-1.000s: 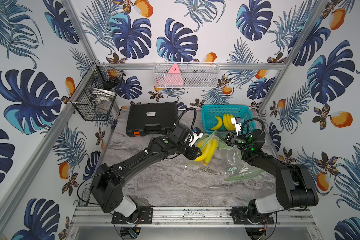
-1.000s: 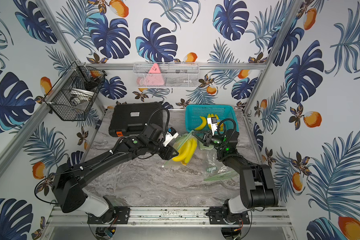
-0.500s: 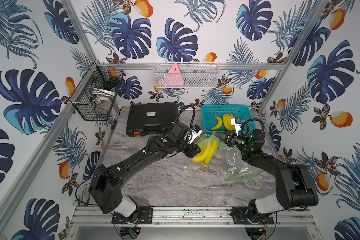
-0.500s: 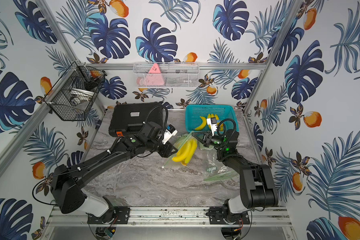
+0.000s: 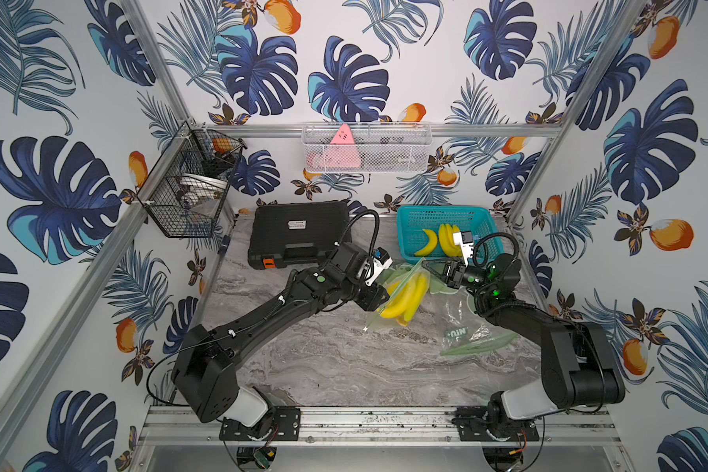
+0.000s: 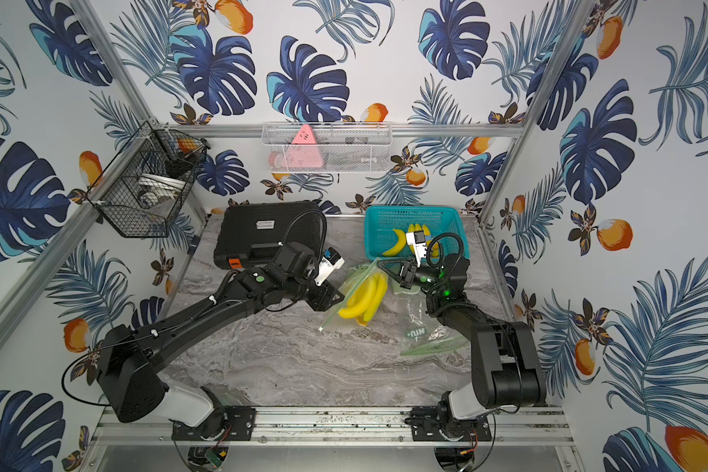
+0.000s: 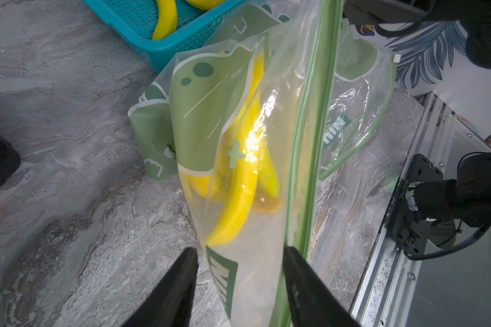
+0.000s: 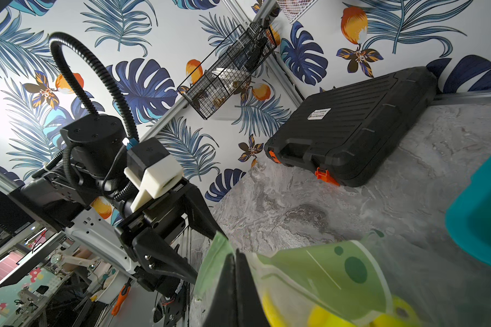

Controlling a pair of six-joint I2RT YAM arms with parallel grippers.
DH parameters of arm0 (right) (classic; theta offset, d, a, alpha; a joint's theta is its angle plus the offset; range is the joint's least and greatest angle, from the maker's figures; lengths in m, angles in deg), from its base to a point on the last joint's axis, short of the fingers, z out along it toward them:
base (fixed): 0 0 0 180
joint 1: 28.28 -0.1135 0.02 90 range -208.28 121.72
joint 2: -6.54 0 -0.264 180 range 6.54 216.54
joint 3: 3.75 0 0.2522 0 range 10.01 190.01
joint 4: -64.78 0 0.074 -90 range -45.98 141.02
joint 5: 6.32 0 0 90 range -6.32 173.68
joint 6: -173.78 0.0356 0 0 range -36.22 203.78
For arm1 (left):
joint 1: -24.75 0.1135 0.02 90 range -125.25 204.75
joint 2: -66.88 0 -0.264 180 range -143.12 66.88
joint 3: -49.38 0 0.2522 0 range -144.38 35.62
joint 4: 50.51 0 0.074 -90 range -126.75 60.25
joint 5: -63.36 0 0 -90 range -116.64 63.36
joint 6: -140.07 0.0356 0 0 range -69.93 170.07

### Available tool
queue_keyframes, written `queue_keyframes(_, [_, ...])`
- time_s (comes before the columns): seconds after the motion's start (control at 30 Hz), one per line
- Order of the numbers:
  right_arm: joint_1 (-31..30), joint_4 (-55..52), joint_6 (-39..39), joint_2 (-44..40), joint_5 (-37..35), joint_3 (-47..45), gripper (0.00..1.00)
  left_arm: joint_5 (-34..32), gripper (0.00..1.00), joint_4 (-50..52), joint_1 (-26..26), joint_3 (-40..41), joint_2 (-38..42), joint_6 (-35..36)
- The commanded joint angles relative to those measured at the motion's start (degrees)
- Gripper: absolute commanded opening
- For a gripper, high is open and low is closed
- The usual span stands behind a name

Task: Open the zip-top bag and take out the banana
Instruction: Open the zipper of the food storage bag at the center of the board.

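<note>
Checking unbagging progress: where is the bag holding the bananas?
In both top views the banana bag hangs right of centre between the left gripper and right gripper, in front of the teal basket.

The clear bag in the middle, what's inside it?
Inside the bag are yellow bananas, a small bunch joined at a brownish stem. The bag's green print covers part of them, so an exact count cannot be told.

Bright even light; glare on bag (image 7: pixel 250 141).
</note>
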Motion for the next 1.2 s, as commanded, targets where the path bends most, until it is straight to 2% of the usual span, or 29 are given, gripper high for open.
queue_keyframes(0.0, [0.1, 3.81, 1.37, 0.07, -0.04, 0.66, 0.0, 1.4, 0.53, -1.74, 0.06, 0.73, -0.15, -0.42])
queue_keyframes(0.23, [0.19, 5.66, 2.84, 0.0, -0.98, 0.48, 0.0, 2.11, 0.52, -2.99, 0.09, 1.99, -0.61, -1.54])
queue_keyframes(0.5, [0.47, 2.19, -0.48, -1.55, -4.3, -0.66, 0.0, 4.86, 0.51, -2.45, -0.77, 3.56, 0.45, -2.82])
queue_keyframes(0.63, [0.72, 0.02, -2.28, -2.73, -5.08, -1.51, 0.0, 2.96, 0.43, -0.04, -1.25, 4.9, 1.31, -2.28])
queue_keyframes(0.87, [2.36, -3.42, -4.51, -5.47, -6.03, -3.1, 0.0, 0.82, 0.39, 2.63, -1.25, 7.06, 3.23, -1.15])
queue_keyframes(0.93, [2.54, -5.76, -5.8, -6.42, -6.06, -3.12, 0.0, 0.32, 0.32, 2.91, -1.28, 7.37, 3.24, -1.33])
queue_keyframes(1.0, [2.56, -8.68, -7.33, -7.44, -6.12, -3.26, 0.0, -0.63, 0.14, 3.39, -1.23, 7.41, 3.12, -1.24])
queue_keyframes(1.03, [2.57, -10.48, -8.2, -8.2, -6.51, -3.47, 0.0, -1.51, 0.01, 3.48, -1.22, 7.12, 2.98, -1.32])
queue_keyframes(1.1, [2.57, -15.7, -10.47, -9.7, -6.98, -3.54, 0.08, -3.09, 0.0, 3.64, -1.23, 6.06, 2.71, -1.42])
queue_keyframes(1.17, [2.56, -26.9, -14.37, -12.1, -9.53, -2.75, 0.34, -5.24, 0.0, 3.79, -1.27, 4.27, 2.46, -1.97])
